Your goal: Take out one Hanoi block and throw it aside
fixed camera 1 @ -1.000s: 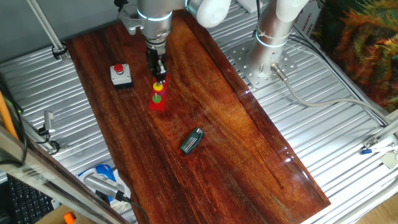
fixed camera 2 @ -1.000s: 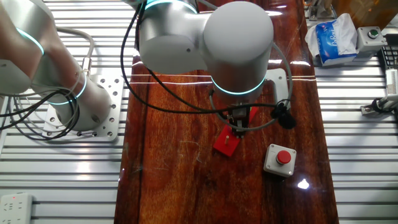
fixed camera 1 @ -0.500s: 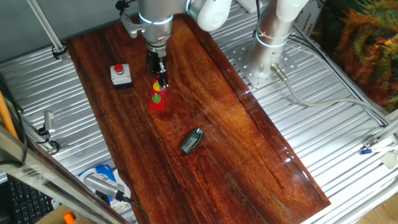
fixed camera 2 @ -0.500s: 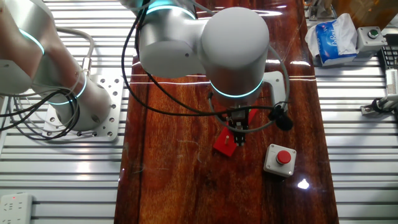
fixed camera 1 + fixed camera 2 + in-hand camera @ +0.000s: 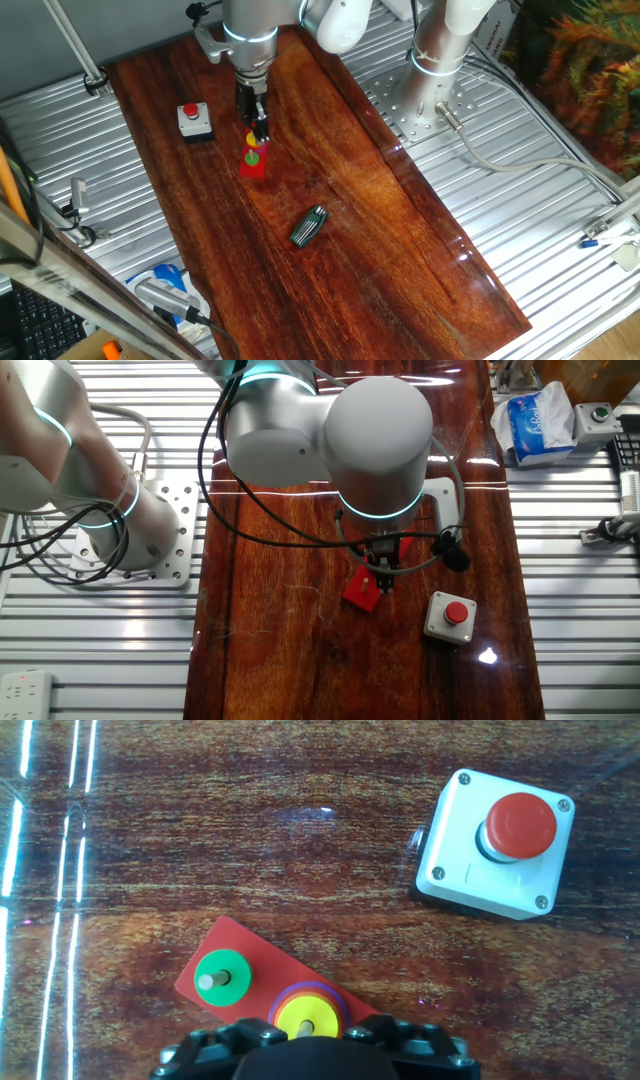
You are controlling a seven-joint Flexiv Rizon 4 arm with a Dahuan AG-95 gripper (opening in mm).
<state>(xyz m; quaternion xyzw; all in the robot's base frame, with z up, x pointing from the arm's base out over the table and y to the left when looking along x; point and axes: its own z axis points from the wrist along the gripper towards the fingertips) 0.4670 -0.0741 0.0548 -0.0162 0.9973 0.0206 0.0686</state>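
Observation:
The Hanoi block [image 5: 305,1017], a tiny yellow disc, sits on top of an orange and purple stack on one peg of the red base [image 5: 260,965]. A green disc [image 5: 221,975] sits on the peg beside it. My gripper [image 5: 310,1038] hangs just over the yellow disc, its jaws apart on either side and not holding it. In one fixed view my gripper [image 5: 259,128] stands upright over the yellow disc [image 5: 251,139] and the base [image 5: 254,166]. In the other fixed view my gripper [image 5: 384,573] hides the disc; only the base [image 5: 360,596] shows.
A grey box with a red push button [image 5: 497,842] stands close beside the base [image 5: 194,118] [image 5: 449,616]. A dark folded tool [image 5: 309,226] lies further along the wooden board. A blue and white pack [image 5: 533,422] lies off the board's edge.
My gripper has barely moved over the base since one second ago. It has held still for the last half second. The yellow disc stays on its peg.

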